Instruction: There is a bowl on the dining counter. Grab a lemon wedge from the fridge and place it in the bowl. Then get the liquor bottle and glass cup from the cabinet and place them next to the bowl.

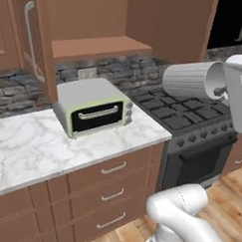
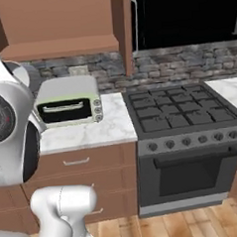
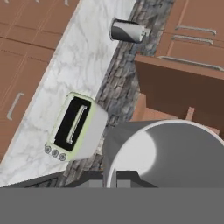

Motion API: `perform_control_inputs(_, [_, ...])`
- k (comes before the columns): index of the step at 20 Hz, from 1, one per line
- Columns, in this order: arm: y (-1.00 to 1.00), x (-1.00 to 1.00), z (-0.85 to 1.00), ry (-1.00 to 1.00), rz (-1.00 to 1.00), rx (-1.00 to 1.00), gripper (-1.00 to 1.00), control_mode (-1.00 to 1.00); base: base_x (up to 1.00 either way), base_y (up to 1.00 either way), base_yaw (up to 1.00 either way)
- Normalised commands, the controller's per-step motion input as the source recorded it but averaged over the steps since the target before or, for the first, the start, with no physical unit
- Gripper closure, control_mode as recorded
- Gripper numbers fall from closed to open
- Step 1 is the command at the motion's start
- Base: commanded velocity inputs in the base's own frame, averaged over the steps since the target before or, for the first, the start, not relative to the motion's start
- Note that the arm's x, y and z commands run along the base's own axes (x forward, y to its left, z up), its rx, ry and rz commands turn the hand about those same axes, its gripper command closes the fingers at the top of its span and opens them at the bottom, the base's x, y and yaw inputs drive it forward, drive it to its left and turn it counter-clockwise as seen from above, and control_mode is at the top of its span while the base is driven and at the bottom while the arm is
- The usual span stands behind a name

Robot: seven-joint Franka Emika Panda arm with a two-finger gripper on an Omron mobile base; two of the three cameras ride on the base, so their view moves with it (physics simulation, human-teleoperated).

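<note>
The glass cup, a grey ribbed tumbler, hangs on its side in the air above the stove. My gripper is shut on the cup's rim at its right end, one finger reaching inside the mouth. In the hand view the glass cup looms large just past my gripper. The brown wooden cabinet stands open up at the left, its shelf bare and its door swung out. The cabinet also shows at the upper left of the right base view. The bowl, lemon wedge and liquor bottle are out of view.
A pale green toaster oven sits on the marble worktop under the cabinet. The black stove stands to the right of it. A silver canister stands farther along the worktop. Brown drawers run below.
</note>
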Motion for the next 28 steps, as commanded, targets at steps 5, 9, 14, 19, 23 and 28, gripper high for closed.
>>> perform_control_inputs(5, [0.00, 0.00, 0.00, 0.00, 0.00, 0.00, 1.00, 1.00, -0.25, 0.63, -0.57])
perform_control_inputs(9, [0.00, 0.00, 0.00, 0.00, 0.00, 0.00, 1.00, 1.00, -0.61, 0.42, -0.67])
perform_control_inputs(14, [0.00, 0.00, 0.00, 0.00, 0.00, 0.00, 1.00, 1.00, -0.78, 0.19, -0.75])
perform_control_inputs(19, [0.00, 0.00, 0.00, 0.00, 0.00, 0.00, 1.00, 1.00, -0.76, 0.14, -0.78])
perform_control_inputs(23, [0.00, 0.00, 0.00, 0.00, 0.00, 0.00, 1.00, 1.00, -0.78, 0.14, -0.78])
perform_control_inputs(28, [0.00, 0.00, 0.00, 0.00, 0.00, 0.00, 1.00, 1.00, -0.89, 0.03, -0.71])
